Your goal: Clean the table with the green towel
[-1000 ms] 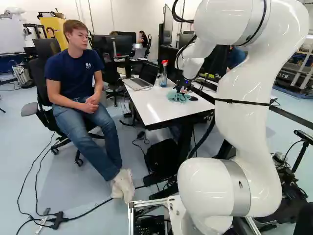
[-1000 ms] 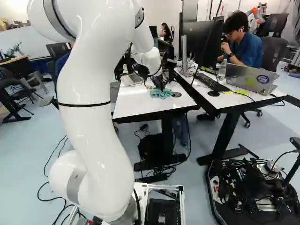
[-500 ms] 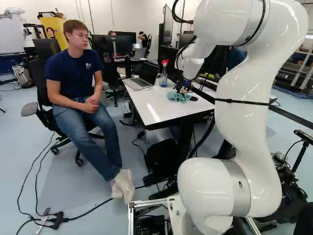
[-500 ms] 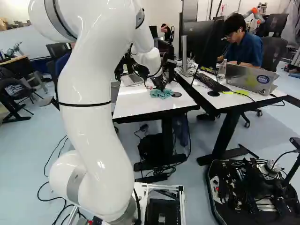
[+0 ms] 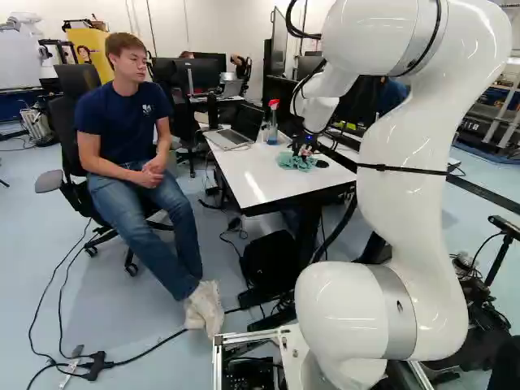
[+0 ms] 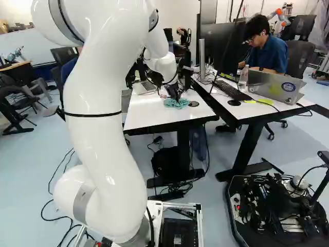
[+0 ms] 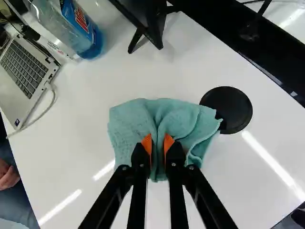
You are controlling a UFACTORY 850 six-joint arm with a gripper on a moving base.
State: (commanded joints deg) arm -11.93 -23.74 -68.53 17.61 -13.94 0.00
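Since the green towel (image 7: 128, 124) looks light and limp, it should fold easily and take a firm pinch unharmed. Gripper (image 7: 158, 143) clamped on its raised middle pleat, probably the best hold. Cloth on white table (image 5: 252, 179), upper middle of the left base view, one edge meeting black disc (image 7: 231, 109). Loose corners may curl; light downward pressure advised.

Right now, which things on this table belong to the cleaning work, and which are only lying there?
For the job:
- green towel, pinched in a fold
- gripper, closed on it
- white table, the surface to wipe

Just lying about:
- laptop
- black disc
- spray bottle, though perhaps a cleaner
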